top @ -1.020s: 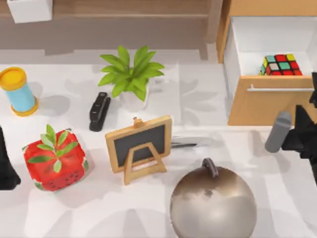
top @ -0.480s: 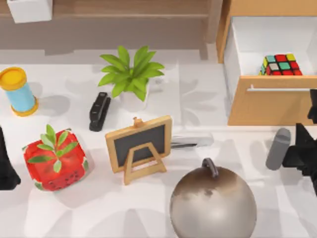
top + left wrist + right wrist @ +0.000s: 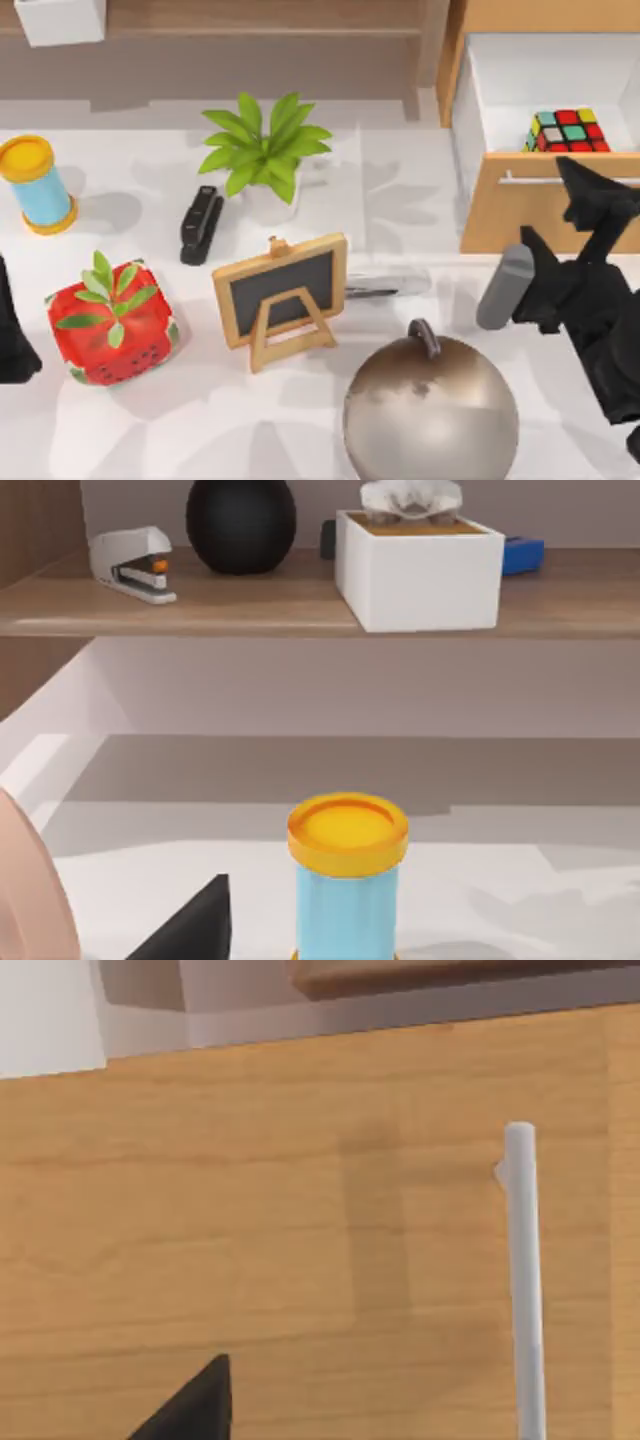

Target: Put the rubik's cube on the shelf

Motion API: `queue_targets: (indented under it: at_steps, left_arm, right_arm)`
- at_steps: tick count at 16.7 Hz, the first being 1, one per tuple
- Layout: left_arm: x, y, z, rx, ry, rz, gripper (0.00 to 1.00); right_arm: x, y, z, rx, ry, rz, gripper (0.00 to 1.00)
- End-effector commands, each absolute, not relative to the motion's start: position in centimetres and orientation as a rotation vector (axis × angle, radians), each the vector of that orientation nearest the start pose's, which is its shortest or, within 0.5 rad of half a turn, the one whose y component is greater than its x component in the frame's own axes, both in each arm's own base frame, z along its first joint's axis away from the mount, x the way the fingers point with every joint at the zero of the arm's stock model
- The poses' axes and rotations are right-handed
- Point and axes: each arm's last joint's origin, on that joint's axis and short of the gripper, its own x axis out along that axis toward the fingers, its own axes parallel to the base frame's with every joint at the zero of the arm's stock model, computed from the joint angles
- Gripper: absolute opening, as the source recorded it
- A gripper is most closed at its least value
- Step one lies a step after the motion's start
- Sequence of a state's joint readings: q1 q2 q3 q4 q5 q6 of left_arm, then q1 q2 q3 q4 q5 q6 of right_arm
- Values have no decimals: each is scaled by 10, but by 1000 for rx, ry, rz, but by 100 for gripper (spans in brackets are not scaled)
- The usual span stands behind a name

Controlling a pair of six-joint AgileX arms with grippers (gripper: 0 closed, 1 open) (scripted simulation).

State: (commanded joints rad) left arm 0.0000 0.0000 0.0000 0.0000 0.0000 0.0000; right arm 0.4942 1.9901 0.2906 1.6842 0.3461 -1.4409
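Note:
The rubik's cube point(image 3: 568, 130) lies inside the open white drawer point(image 3: 480, 95) of the orange-wood cabinet at the back right. In front of the drawer's wooden face hovers my right gripper point(image 3: 552, 208), open and holding nothing, just below and in front of the cube. The right wrist view looks straight at that drawer front point(image 3: 300, 1220) and its silver handle point(image 3: 524, 1280), with one black fingertip point(image 3: 195, 1405) low in the picture. The shelf point(image 3: 260, 18) runs along the back, its upright post point(image 3: 432, 40) beside the cabinet. At the table's left edge my left gripper point(image 3: 10, 345) stays parked.
On the table stand a potted plant point(image 3: 262, 150), a black stapler point(image 3: 200, 224), a small chalkboard easel point(image 3: 282, 292), a large bronze ball point(image 3: 430, 408), a strawberry cube point(image 3: 110, 325) and a blue jar with a yellow lid point(image 3: 36, 184). The shelf point(image 3: 250, 605) carries a white box point(image 3: 420, 570).
My right arm has swung left and towards the back, so its gripper now stands in front of the drawer face. Nothing else has moved.

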Motion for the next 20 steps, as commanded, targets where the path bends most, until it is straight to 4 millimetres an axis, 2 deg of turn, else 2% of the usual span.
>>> queue_targets:
  at_steps: [5,9,12,15,20]
  left_arm:
    - [106,-1,160,0,0,0,100]
    - [106,-1,160,0,0,0,100]
    - [106,-1,160,0,0,0,100]
    - [106,-1,160,0,0,0,100]
    - [106,-1,160,0,0,0,100]
  right_arm:
    - [260,184,125,-1201,-284,233,100]
    - [293,222,169,-1010,-317,240,100]
    - [309,244,202,-887,-317,269,100]
    - [313,268,221,-806,-275,351,100]
    - [311,309,230,-733,-151,523,100]
